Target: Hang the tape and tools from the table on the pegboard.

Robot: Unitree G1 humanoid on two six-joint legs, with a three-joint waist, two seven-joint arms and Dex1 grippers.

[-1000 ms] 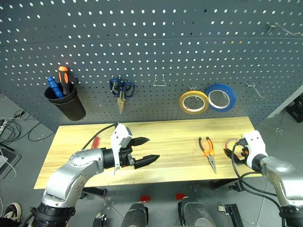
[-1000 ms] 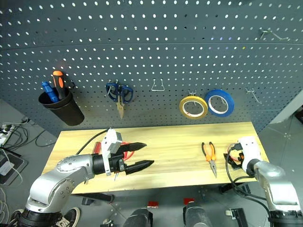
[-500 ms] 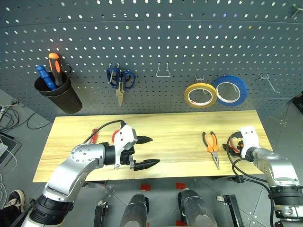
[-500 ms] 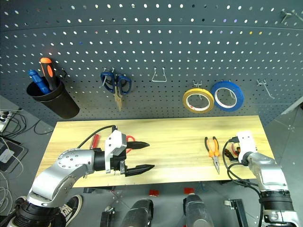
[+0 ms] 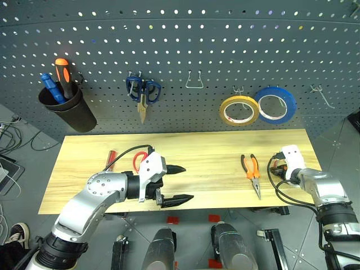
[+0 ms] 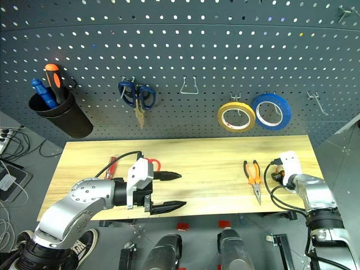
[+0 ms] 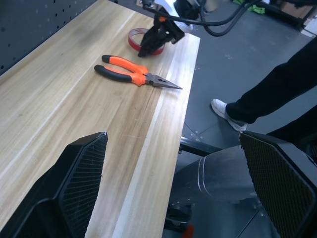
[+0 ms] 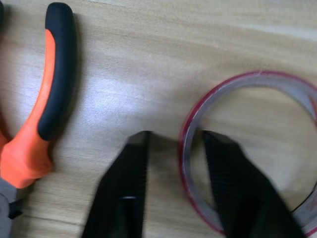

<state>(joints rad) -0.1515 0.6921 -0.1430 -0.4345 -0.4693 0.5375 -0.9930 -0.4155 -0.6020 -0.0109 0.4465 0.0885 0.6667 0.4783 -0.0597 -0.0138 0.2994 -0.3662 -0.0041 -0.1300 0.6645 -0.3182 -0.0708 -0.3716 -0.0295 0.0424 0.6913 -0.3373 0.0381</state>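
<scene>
From where I stand, the right tool is down at the 3 o'clock end of the worktop, its two black fingers straddling the wall of the red tape: one finger stands inside the pale ring, the other outside, with a narrow gap left between them, so I cannot tell whether they are pinching the roll. The tape lies flat on the wood. Just beside it, toward 9 o'clock, the pliers lie flat with the orange-and-black handles toward the pegboard and the nose toward the front edge.

The left tool hangs over the worktop's front half, fingers spread wide and holding nothing. Behind its wrist, the red-handled scissors and the small red screwdriver lie on the planks.

On the pegboard at 12 o'clock hang blue-handled scissors, a yellow roll and a blue roll; a black cup at 10 o'clock holds larger screwdrivers.
</scene>
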